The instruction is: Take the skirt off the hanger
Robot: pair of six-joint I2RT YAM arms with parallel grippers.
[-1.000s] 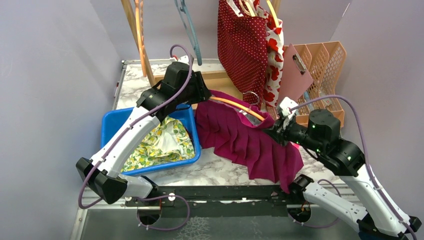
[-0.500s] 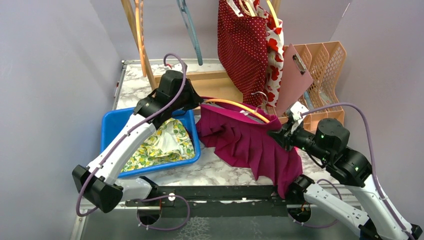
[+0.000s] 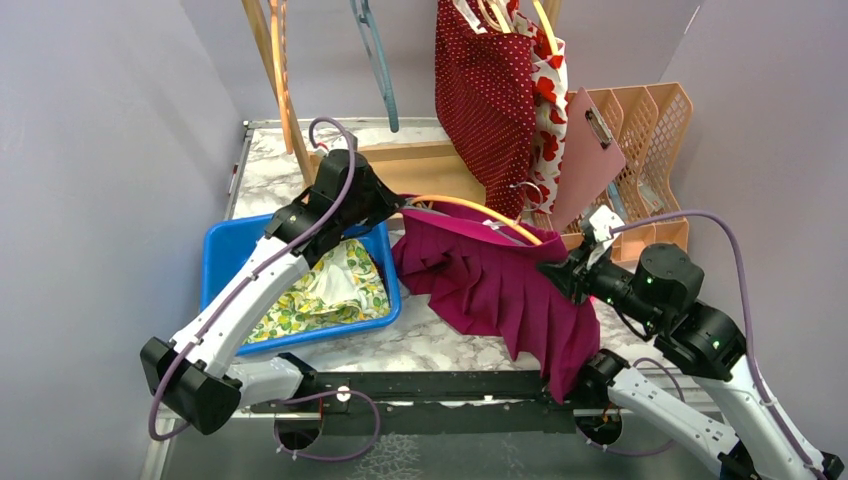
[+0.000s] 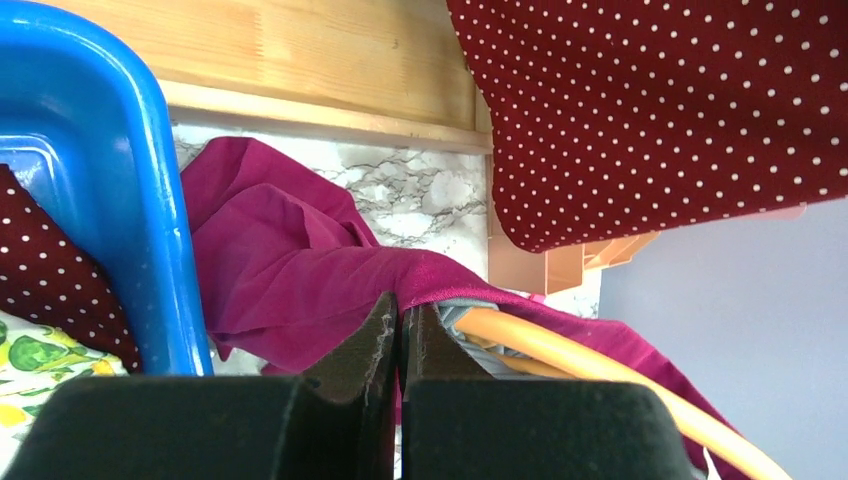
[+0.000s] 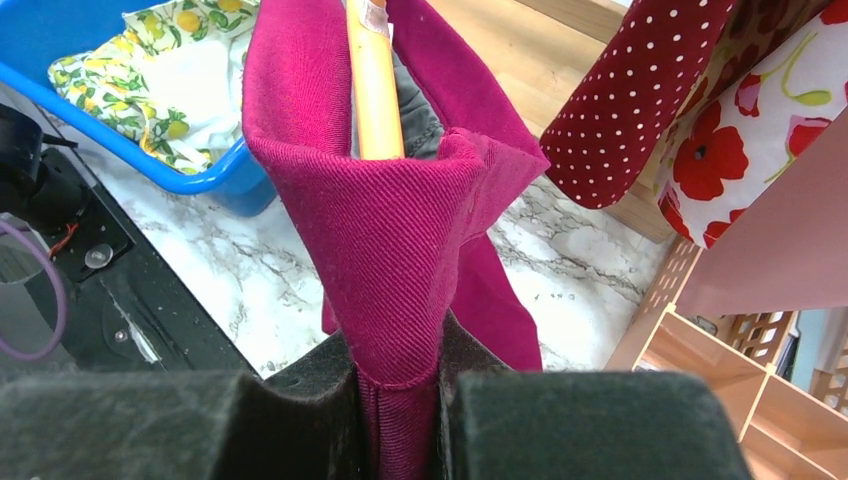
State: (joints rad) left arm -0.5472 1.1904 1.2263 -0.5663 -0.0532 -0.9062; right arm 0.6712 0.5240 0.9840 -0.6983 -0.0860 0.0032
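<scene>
Pulled nearer, the skirt point(image 5: 390, 230) sits clamped in the right pincer point(image 5: 400, 370); left pincer point(image 4: 400, 320) closed beside the hanger point(image 4: 560, 350).

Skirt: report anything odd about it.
The skirt sits askew: the right tool pinches one waistband end, hanger still inside, and a corner droops past the table's near edge.

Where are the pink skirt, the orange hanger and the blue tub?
pink skirt point(image 3: 490, 285): top view, pleated middle.
orange hanger point(image 5: 375, 90): right wrist view, bar inside the waistband.
blue tub point(image 3: 232, 240): top view, far left inner wall.
</scene>
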